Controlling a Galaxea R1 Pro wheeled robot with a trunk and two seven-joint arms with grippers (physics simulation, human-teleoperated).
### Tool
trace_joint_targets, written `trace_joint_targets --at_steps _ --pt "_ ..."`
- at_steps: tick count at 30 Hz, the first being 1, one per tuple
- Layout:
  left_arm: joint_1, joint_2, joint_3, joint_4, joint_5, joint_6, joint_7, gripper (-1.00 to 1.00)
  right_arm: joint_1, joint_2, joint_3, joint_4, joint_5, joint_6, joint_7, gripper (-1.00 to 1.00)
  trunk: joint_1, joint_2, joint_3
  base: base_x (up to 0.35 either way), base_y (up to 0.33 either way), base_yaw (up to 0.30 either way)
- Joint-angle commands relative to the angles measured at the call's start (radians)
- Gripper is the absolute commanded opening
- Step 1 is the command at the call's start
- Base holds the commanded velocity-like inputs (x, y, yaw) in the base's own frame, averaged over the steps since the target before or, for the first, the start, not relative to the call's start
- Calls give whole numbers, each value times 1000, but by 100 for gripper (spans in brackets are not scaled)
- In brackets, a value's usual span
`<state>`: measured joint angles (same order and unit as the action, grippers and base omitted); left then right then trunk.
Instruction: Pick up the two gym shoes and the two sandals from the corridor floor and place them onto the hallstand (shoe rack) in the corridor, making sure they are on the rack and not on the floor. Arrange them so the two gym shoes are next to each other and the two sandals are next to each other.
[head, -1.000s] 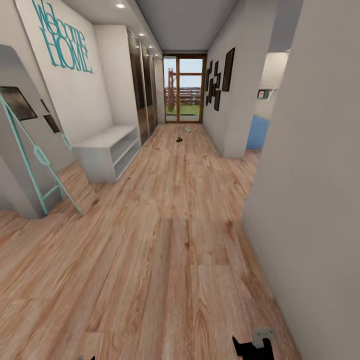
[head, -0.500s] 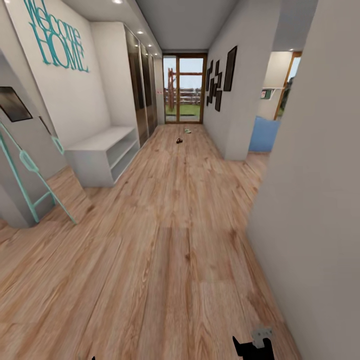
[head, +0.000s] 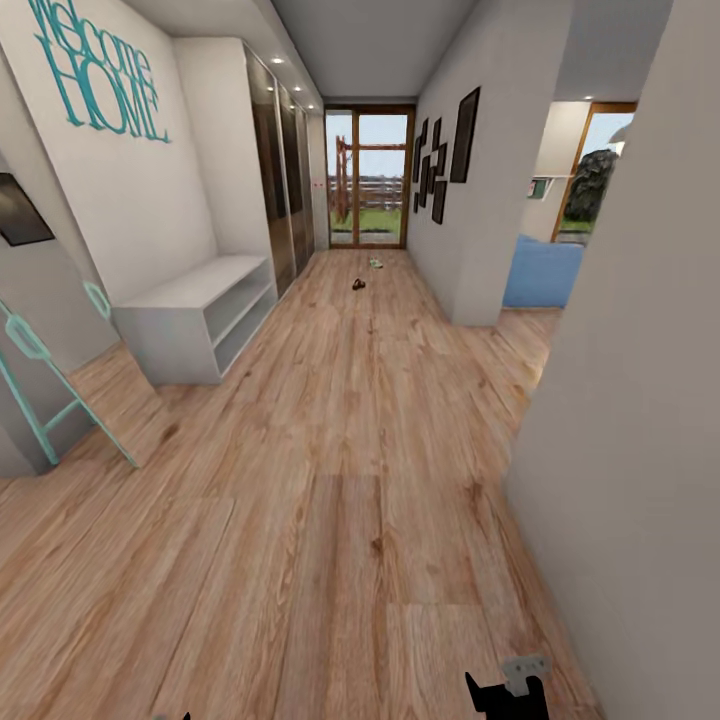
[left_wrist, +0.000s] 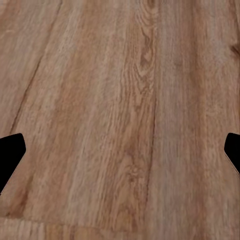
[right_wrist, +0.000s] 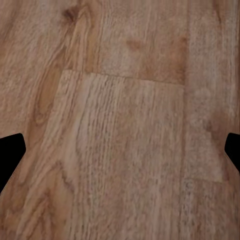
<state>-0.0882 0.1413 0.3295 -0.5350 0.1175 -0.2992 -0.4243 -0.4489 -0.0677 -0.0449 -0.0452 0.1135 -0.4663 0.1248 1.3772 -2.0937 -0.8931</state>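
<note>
The corridor floor (head: 340, 480) is stretching away up the middle of the head view, and far along it, just above centre of the frame, two small things are lying well apart from both arms: a dark shape that is reading as one of the sandals (head: 358, 283) and, a little farther up and to the right, a pale greenish one that is reading as one of the gym shoes (head: 375, 262); both are too small to make out further. The hallstand (head: 195, 310) is standing against the wall at the left of the frame, its bench top and open shelves showing pale grey. The right gripper (head: 505, 690) is poking into the bottom edge right of centre, far below the shoes. In the left wrist view the left gripper (left_wrist: 120, 150) is hanging over bare planks with its two dark fingertips (left_wrist: 10, 152) spread wide at opposite edges, holding nothing. In the right wrist view the fingertips (right_wrist: 10, 152) are likewise sitting wide apart with only wood grain between them.
</note>
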Motion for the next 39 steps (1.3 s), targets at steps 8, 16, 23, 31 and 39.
trace_joint_targets --at_steps 8,16,23,31,39 --pt "-1 0 2 1 9 2 -10 100 -1 0 -6 2 9 -3 0 100 0 0 -1 340 0 0" --pt "-1 0 2 1 7 2 -9 100 -1 0 -6 2 9 -2 0 100 0 0 -1 340 0 0" --pt "-1 0 2 13 8 2 -8 100 -1 0 -6 2 9 -3 0 100 0 0 -1 340 0 0" --pt "-1 0 3 30 8 2 -8 100 -1 0 -6 2 9 -3 -1 100 0 0 -1 340 0 0" --pt "-1 0 2 28 1 2 -8 100 -1 1 -6 2 9 -3 -1 100 0 0 -1 340 0 0"
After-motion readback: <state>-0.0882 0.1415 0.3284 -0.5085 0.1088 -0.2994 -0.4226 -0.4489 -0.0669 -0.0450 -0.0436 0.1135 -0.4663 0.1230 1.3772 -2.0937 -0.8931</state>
